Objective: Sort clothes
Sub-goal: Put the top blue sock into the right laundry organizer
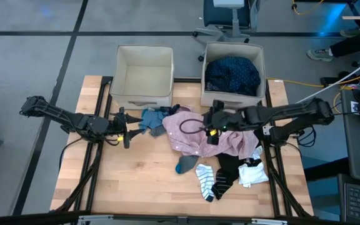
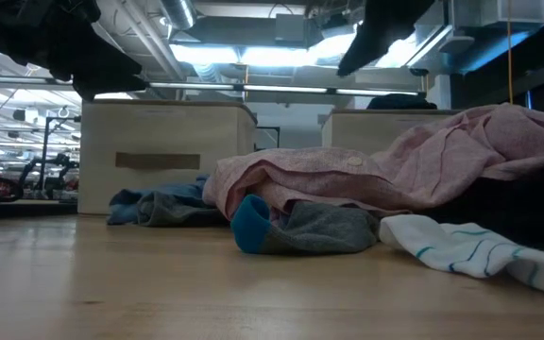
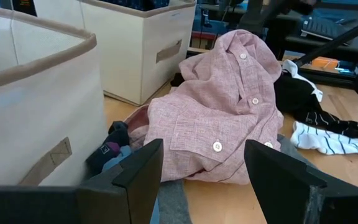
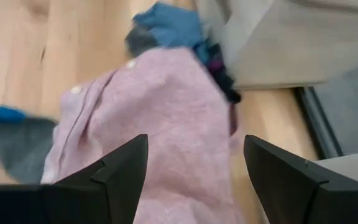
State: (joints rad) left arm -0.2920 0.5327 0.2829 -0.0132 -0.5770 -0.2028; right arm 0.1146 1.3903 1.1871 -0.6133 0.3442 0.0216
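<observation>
Right hand (image 1: 212, 129) over pink shirt (image 1: 195, 134) — left hand (image 1: 125, 127) beside it.

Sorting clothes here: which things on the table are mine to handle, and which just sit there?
To sort:
pink shirt
blue garment
grey sock with teal toe
striped socks
black piece
white sock
navy dotted top, already in the right bin

Not clothes:
left bin, empty
right bin
office chair

High view slants down on worktop (image 1: 136, 181); low view level, close, perhaps near front edge. All views share pink shirt (image 1: 195, 134).
</observation>
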